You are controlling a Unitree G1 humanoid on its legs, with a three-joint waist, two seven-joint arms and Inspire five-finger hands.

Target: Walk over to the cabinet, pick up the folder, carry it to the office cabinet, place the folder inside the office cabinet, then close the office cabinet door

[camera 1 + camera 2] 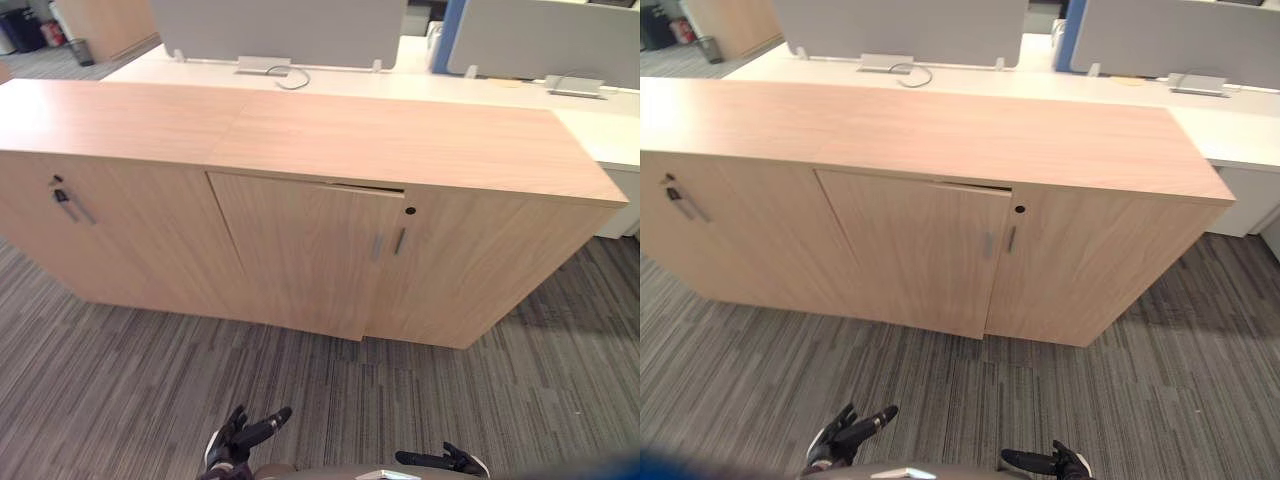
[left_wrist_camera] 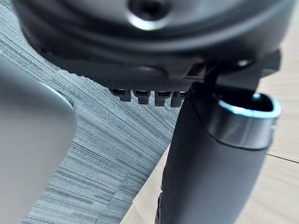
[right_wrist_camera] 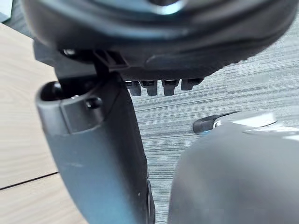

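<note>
Grey striped carpet [image 1: 150,400] is spreading across the floor. The long, low wooden office cabinet [image 1: 400,140] is standing on it, well ahead of the robot and running across most of the head views. Behind it, white desks [image 1: 480,85] are carrying grey partition screens [image 1: 280,30]. The cabinet's middle door [image 1: 300,250] is sitting almost shut. A thin dark gap is showing along its top edge, and its lower corner is hanging slightly below the neighbouring panel.

The left hand [image 1: 240,437] is hovering low over the carpet with straight fingers [image 2: 145,95], holding nothing. The right hand [image 1: 450,461] is hanging beside it, apart from it, with its fingers likewise extended and empty.

Two slim metal handles [image 1: 377,246] are standing side by side where the middle door meets the right one. A key [image 1: 57,185] is dangling from the far-left door, and a small dark lock hole [image 1: 410,211] is sitting just above the right handle.
</note>
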